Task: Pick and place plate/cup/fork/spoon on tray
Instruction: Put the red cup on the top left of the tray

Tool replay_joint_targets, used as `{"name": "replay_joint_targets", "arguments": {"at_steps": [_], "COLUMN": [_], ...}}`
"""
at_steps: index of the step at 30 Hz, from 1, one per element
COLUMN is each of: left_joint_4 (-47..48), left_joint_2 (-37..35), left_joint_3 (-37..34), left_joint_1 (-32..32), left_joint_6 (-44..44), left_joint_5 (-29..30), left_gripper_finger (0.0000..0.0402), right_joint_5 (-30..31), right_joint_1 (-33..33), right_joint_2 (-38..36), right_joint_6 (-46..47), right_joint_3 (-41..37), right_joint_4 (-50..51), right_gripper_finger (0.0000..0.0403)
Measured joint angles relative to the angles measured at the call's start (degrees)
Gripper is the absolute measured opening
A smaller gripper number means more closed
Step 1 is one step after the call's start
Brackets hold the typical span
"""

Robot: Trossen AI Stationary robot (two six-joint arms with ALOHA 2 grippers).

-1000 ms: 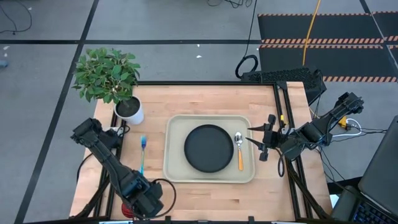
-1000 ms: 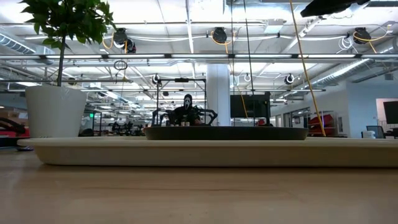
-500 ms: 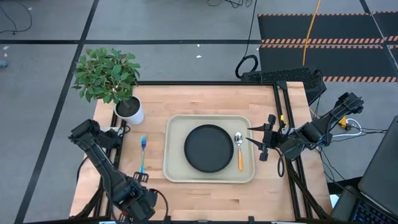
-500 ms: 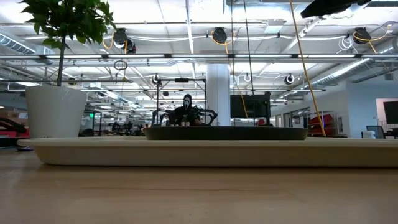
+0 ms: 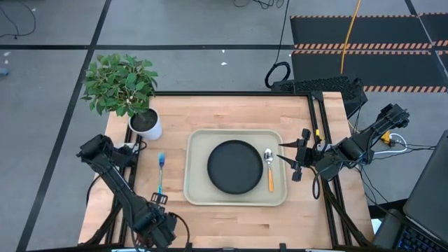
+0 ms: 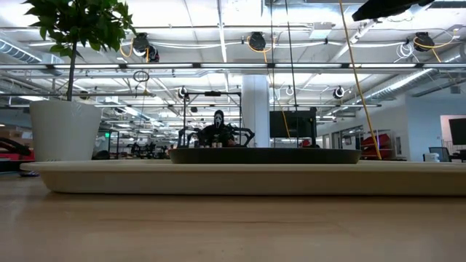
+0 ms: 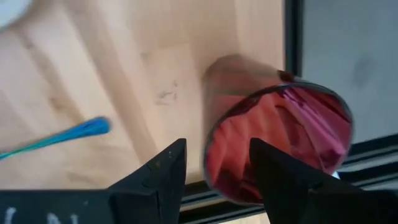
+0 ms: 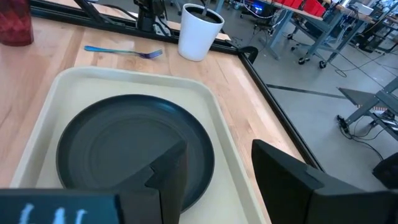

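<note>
The dark red cup [image 7: 273, 140] stands upright on the wood by the table's near left corner, and it also shows in the right wrist view [image 8: 13, 25]. My left gripper [image 7: 214, 171] is open and points down over it. One finger [image 7: 165, 177] is outside the cup's wall and the other [image 7: 283, 177] is over its mouth. In the high view that hand [image 5: 155, 222] hides the cup. The black plate [image 5: 234, 166] and the orange-handled spoon [image 5: 269, 171] lie on the beige tray [image 5: 196, 190]. The blue fork [image 5: 160, 175] lies on the wood left of the tray. My right gripper [image 5: 290, 162] waits open at the tray's right edge.
A white pot with a green plant [image 5: 145, 124] stands at the far left of the table. The table's black frame rail [image 7: 292, 56] runs close beside the cup. Bare wood lies between the fork and the near edge.
My left hand has sunk toward the cup, shifted a little toward the table's left edge and rolled about its own axis. The red of the cup, which showed beside the hand in the high view, is now covered by it.
</note>
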State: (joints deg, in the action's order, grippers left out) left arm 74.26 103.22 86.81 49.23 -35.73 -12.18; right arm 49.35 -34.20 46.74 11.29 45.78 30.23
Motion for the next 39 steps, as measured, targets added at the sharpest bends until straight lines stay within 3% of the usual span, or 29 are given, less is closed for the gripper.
{"name": "replay_joint_targets", "arguments": {"at_steps": [10, 18, 25, 34, 39], "left_joint_4": [-0.81, -0.87, -0.92, -0.69, 2.13], "left_joint_2": [0.00, 0.00, 0.00, -0.40, -4.02], "left_joint_3": [-3.78, -3.79, -3.79, -3.79, -3.79], "left_joint_1": [0.40, -0.43, -2.58, -8.30, -12.60], "left_joint_6": [0.75, -4.05, -12.37, -13.98, -14.50], "left_joint_5": [1.07, -0.64, -3.00, -6.20, -6.20], "left_gripper_finger": [0.0167, 0.0015, 0.0008, 0.0007, 0.0007], "right_joint_5": [0.06, 1.38, 1.88, 6.25, 7.63], "right_joint_1": [0.03, 0.11, 0.13, 0.13, 0.13], "right_joint_2": [0.00, 0.00, -0.02, 0.00, 0.00], "right_joint_6": [-0.03, -1.18, -1.52, -2.68, -3.87], "right_joint_3": [-1.58, -1.68, -1.68, -1.68, -1.69], "right_joint_4": [-0.03, -0.18, -0.40, -0.28, -0.29], "right_gripper_finger": [0.0169, 0.0169, 0.0169, 0.0169, 0.0169]}}
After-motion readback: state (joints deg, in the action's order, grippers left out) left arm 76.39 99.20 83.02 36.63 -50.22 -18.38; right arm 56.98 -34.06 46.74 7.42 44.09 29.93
